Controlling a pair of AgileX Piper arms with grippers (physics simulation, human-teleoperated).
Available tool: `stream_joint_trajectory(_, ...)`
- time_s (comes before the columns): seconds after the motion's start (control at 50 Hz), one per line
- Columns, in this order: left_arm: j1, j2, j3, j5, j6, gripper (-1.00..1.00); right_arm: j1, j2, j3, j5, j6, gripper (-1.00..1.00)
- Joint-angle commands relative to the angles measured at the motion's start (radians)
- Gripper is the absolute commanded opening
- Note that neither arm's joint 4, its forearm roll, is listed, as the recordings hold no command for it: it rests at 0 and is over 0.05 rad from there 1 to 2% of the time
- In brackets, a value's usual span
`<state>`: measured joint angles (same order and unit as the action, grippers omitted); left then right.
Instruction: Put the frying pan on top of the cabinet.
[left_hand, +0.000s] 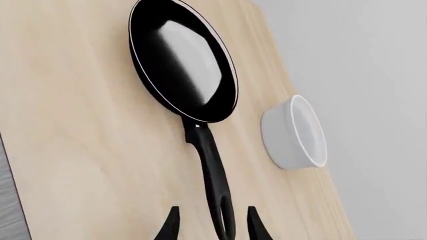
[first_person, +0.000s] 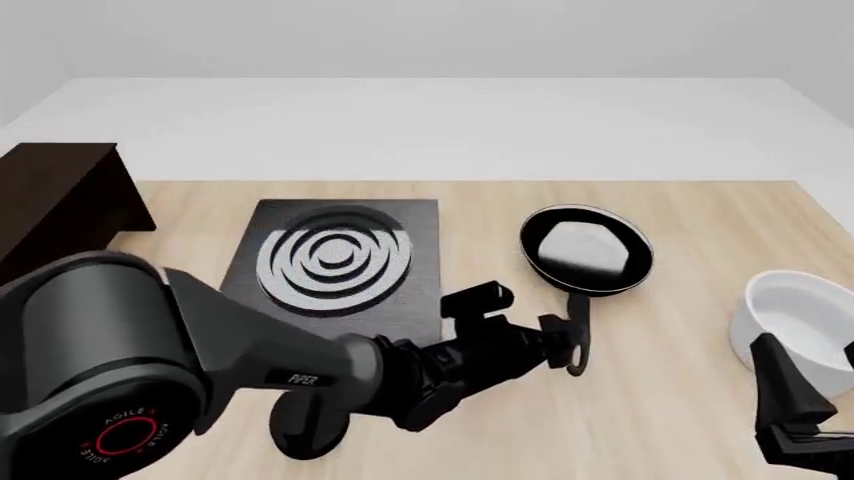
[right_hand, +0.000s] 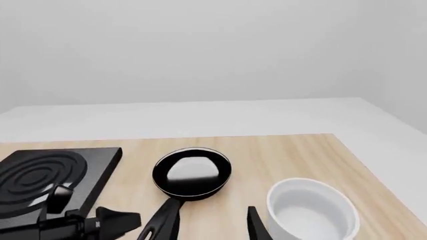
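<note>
White "PIPER", "AGILEX" on left arm (first_person: 200, 350); left claw (left_hand: 212, 225) open astride frying pan (left_hand: 183, 60) handle.

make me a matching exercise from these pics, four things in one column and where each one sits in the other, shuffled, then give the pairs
Things:
1. glossy black frying pan with a silver rim
2. white round bowl
3. flat black stove plate with silver rings
4. dark brown wooden cabinet

Places, by the front view:
A. far left edge of the wooden table
B. near the table's right edge, beside the right gripper
C. between the stove plate and the bowl, its handle end between the left gripper's open fingers
D. between the cabinet and the pan

Pairs: 1-C, 2-B, 3-D, 4-A
</note>
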<state>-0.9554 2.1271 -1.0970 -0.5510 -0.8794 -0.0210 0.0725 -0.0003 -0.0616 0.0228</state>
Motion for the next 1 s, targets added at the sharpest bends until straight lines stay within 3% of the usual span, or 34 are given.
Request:
stream_joint_trajectory(0.02, -0.009, 0.03, -0.023, -0.002, -0.014, 1.0, -0.001, 0.004, 0.0, -0.003, 0.004, 1.0)
stream_joint_trajectory(1.0, -0.03, 0.156, -0.136, 0.008, -0.064, 1.0, -0.008, 0.032, 0.0, -0.031, 0.019, 1.0)
